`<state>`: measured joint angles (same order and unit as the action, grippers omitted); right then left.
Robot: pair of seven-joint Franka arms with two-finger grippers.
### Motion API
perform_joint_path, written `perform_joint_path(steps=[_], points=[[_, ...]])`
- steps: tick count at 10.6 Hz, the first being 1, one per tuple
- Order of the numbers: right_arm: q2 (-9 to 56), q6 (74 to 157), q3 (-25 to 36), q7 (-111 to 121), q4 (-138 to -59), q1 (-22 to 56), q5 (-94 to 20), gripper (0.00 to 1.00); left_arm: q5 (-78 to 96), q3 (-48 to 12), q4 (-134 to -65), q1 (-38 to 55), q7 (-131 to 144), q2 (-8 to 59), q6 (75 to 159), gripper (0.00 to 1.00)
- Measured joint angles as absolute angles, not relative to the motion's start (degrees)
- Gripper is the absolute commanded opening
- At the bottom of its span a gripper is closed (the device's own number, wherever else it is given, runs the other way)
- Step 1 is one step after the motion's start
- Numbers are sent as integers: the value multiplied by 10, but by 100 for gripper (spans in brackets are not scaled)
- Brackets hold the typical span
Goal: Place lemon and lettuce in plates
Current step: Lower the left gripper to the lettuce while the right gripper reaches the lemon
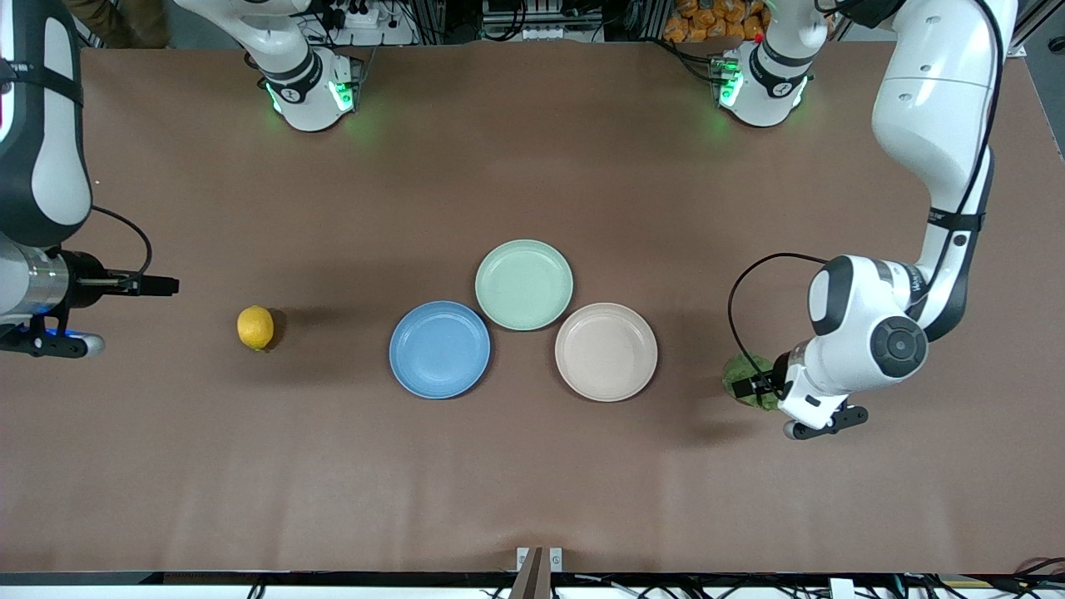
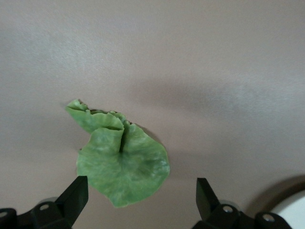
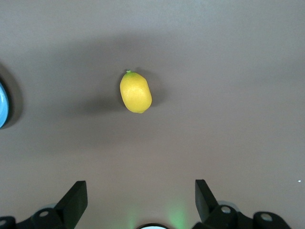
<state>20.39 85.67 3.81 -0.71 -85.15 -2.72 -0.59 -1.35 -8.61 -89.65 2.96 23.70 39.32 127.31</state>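
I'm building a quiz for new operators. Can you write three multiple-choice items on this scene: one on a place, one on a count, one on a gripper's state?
1. Where is the lemon?
A. on the bare table
B. in the blue plate
C. in a gripper

2. How many plates are on the table?
A. two
B. three
C. four

3. How is the left gripper?
A. shut on the lettuce
B. open above the lettuce
C. open over the lemon

Answers:
1 A, it lies on brown table, apart from the blue plate.
2 B, blue, mint-green plate, beige plate.
3 B, fingers spread, lettuce lies untouched.
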Motion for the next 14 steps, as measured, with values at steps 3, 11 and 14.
perform_joint_path(steps=[3, 11, 14], points=[[224, 896, 38, -7, -864, -32, -27, 100, -36, -84, -914, 30, 239, 405, 1300, 100], [230, 1056, 38, -8, -973, -35, -56, 100, -55, -83, -914, 31, 239, 440, 1349, 100], [230, 1097, 37, -8, -1005, -35, -56, 100, -81, -83, -915, 29, 239, 442, 1349, 0]])
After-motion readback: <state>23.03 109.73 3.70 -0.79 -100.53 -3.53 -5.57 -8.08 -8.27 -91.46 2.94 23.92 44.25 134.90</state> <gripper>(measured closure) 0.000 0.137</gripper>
